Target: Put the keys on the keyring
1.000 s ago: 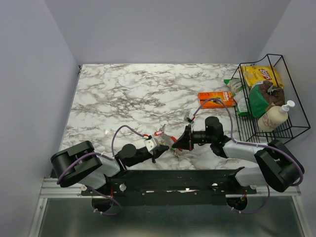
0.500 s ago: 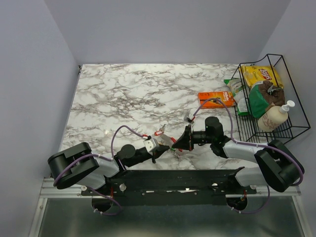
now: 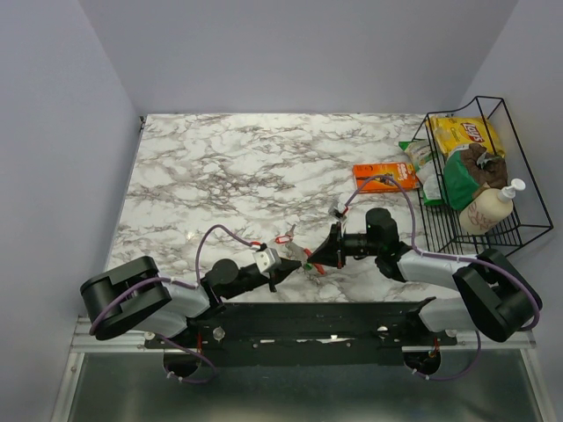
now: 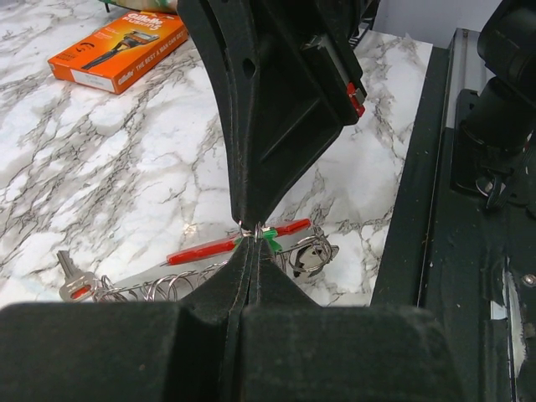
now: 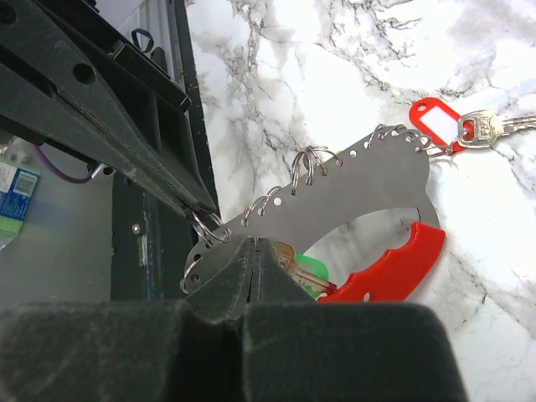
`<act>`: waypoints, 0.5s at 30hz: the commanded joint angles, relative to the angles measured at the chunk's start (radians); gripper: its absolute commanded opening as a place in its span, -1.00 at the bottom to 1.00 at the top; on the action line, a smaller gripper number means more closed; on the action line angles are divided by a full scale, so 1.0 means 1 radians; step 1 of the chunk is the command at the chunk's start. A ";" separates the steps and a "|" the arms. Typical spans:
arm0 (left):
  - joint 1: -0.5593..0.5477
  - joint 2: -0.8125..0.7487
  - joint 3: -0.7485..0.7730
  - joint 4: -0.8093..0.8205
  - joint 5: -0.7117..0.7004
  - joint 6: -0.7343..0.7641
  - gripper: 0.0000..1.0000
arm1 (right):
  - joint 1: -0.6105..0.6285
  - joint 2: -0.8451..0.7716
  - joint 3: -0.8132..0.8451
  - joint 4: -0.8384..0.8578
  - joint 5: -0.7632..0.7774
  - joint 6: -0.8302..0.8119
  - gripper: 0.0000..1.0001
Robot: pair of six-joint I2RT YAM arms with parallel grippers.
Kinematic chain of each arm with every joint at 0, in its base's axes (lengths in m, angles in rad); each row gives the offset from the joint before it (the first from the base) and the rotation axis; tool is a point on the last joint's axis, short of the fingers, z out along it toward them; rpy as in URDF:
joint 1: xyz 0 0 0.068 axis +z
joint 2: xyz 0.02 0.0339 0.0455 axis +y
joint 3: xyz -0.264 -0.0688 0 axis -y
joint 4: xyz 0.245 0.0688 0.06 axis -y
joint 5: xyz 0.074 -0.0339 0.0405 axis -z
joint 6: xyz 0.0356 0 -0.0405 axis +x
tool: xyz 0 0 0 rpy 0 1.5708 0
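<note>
Right wrist view: the right gripper point(image 5: 251, 244) was closed, apparently on the green-headed key point(image 5: 306, 268). The left gripper point(image 5: 205, 211) was shut on the keyring point(image 5: 206, 228) at the holder plate point(image 5: 368, 188) end. Threading appeared in hand. The next move called for aligning the key's hole with the ring's split.

Orange razor pkt point(image 3: 384, 174) beside wire basket point(image 3: 442, 227) w/ chips point(image 3: 464, 134), lotion btl point(image 3: 488, 209)

Top view: high, looking down over the whole bench point(image 3: 220, 167). Wrist views: close, opposed, sharing its near-centre patch.
</note>
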 commanded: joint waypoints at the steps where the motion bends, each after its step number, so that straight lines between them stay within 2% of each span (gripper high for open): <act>1: -0.007 -0.022 -0.008 0.391 -0.011 -0.001 -1.00 | -0.003 0.013 -0.014 0.026 0.016 0.000 -0.99; 15: -0.011 0.008 -0.017 0.391 -0.048 -0.008 -1.00 | -0.003 -0.073 -0.020 0.023 -0.007 0.005 -0.99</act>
